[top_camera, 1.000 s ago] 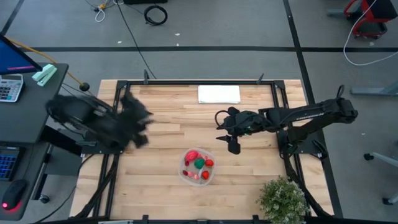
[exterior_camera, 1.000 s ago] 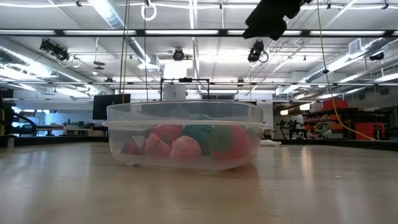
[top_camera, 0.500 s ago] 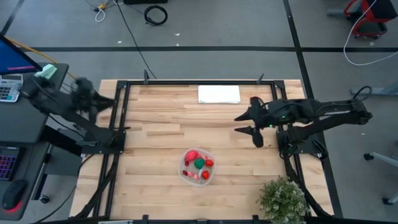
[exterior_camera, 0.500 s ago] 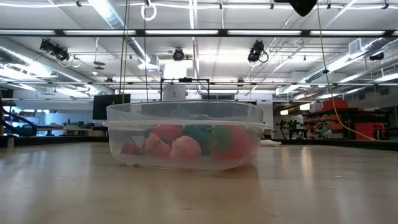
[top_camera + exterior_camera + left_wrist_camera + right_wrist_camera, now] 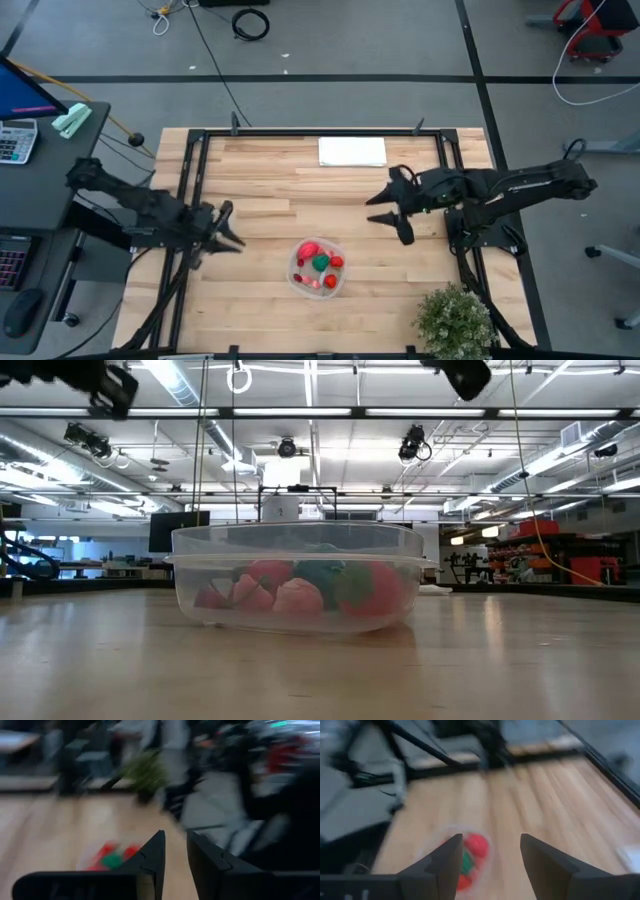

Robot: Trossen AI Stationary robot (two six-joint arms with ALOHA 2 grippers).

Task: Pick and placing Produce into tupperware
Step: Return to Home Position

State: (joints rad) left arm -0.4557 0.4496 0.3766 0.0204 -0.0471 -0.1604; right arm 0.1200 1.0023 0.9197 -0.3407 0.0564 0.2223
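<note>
The round clear tupperware point(image 5: 297, 281) stands on the wooden table near its near edge, close in front of the low camera point(image 5: 300, 546). The produce point(image 5: 318, 262), red, pink and one green piece, lies inside it point(image 5: 300, 592). My left gripper point(image 5: 230, 228) hovers at the table's left edge, left of the tupperware, open by a narrow gap point(image 5: 175, 857). My right gripper point(image 5: 388, 214) hangs above the table right of and beyond the tupperware, half open point(image 5: 491, 855). Both wrist views show the produce ahead point(image 5: 111, 858) point(image 5: 471, 851). Neither gripper holds anything.
A flat white rectangle point(image 5: 352, 151) lies at the table's far edge. A bushy green plant point(image 5: 455, 318) stands at the near right corner. Dark frame rails point(image 5: 188, 190) run along the table's left and right sides. Bare wood lies between the grippers and the tupperware.
My left arm swung off the table toward its far left, then came back and now sits at the left edge, nearer the near side. My right gripper drew back toward the table's right and rose, then eased slightly back toward the middle. The tupperware and produce stayed put.
</note>
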